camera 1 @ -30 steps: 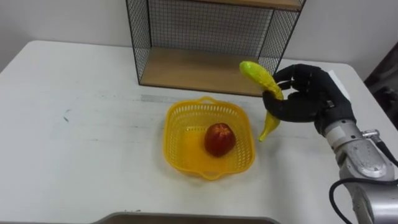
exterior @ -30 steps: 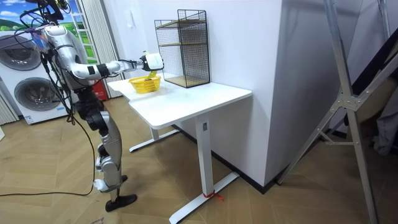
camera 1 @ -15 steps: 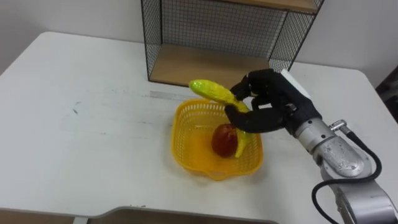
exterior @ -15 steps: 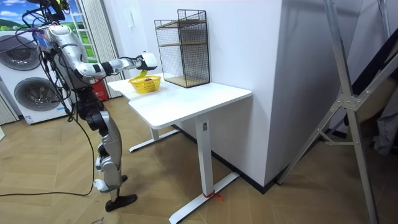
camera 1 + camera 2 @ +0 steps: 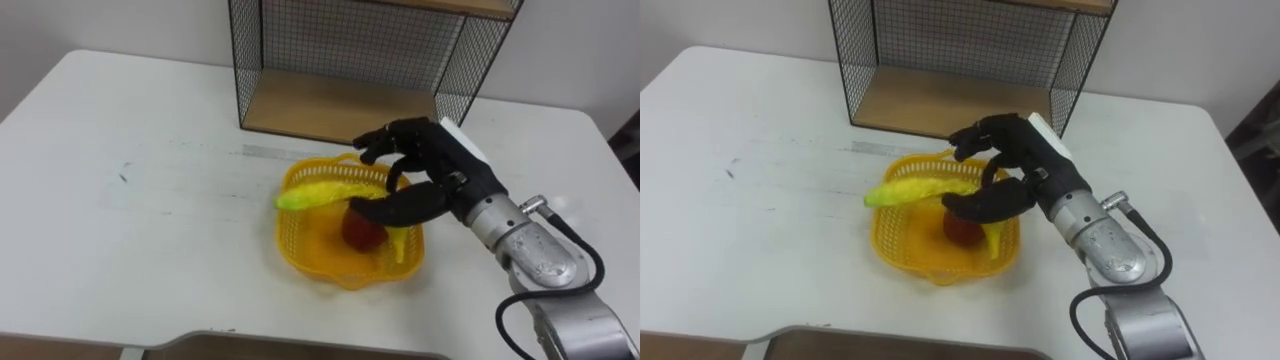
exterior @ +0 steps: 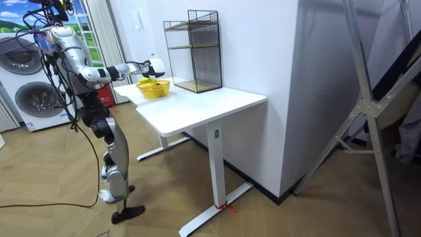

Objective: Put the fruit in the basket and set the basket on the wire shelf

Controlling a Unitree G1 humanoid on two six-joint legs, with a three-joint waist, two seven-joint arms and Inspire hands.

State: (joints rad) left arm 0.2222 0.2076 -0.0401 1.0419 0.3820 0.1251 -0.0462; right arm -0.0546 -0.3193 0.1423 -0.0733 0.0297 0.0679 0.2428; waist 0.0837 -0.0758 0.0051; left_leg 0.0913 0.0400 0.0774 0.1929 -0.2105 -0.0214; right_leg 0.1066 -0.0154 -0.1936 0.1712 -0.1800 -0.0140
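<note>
Where the white table [image 5: 150, 200] lies nearest the robot, one yellow plastic mesh basket [image 5: 300, 250] stands on it. It holds two fruits: one red apple [image 5: 360, 233] on its floor and one yellow-green banana [image 5: 320, 192] lying across it, tip poking over the left rim. The black right hand [image 5: 455, 180] hovers above the basket, fingers spread and arched clear of the banana, thumb crossing over its middle. Just behind stands one black wire shelf with wooden boards [image 5: 330, 105].
</note>
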